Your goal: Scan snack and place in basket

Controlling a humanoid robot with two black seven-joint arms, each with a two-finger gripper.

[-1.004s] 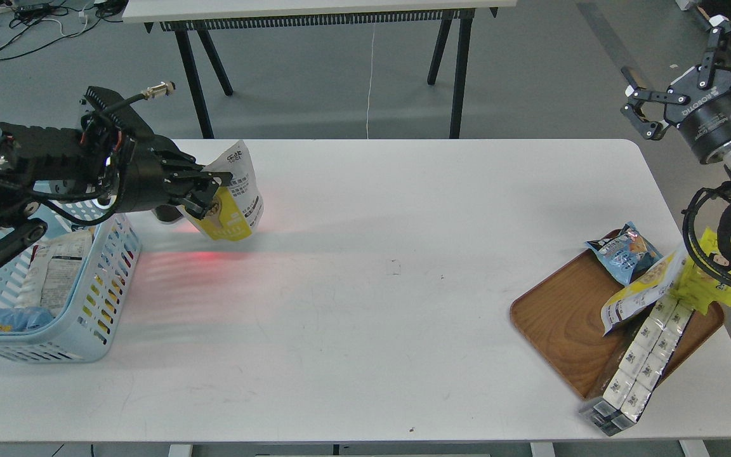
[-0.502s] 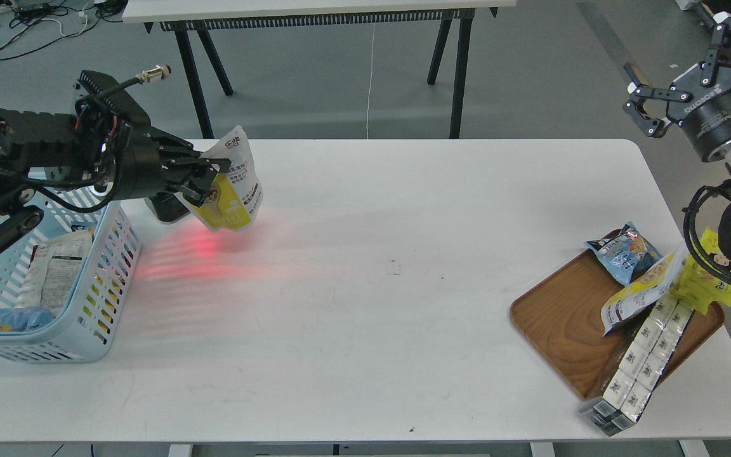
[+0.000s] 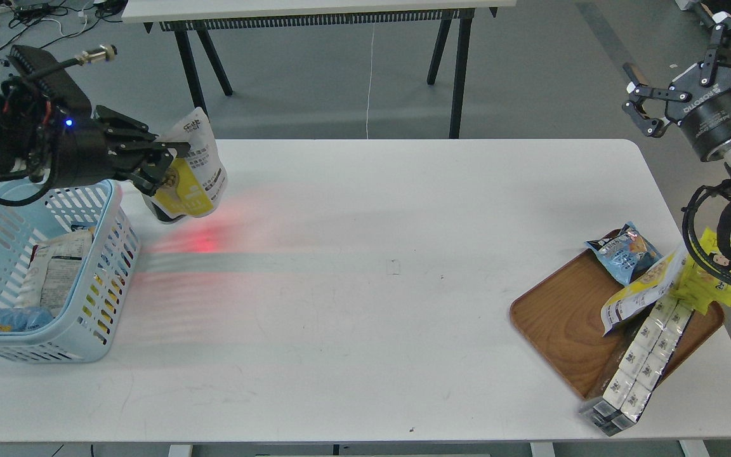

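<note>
My left gripper (image 3: 161, 166) is shut on the snack (image 3: 195, 170), a small yellow-and-white pouch with its grey-printed back showing. It hangs tilted in the air above the table's far left, just right of the basket (image 3: 102, 298). The light blue basket stands at the left edge and holds a few packs. A dark scanner (image 3: 164, 214) stands on the table under the pouch, mostly hidden, and casts red light on the table (image 3: 204, 241). My right gripper (image 3: 676, 70) is open and empty, raised off the table's far right corner.
A brown wooden tray (image 3: 562, 324) at the right front holds a longer yellow-white pouch (image 3: 641, 289), a blue pack (image 3: 622, 254), a bright yellow pack (image 3: 705, 282) and a white boxed pack (image 3: 638, 355) overhanging the tray's edge. Another table stands behind.
My left gripper has moved left and up with the snack, toward the basket. The red light patch has stayed in about the same place on the table. My right gripper has stayed almost still.
</note>
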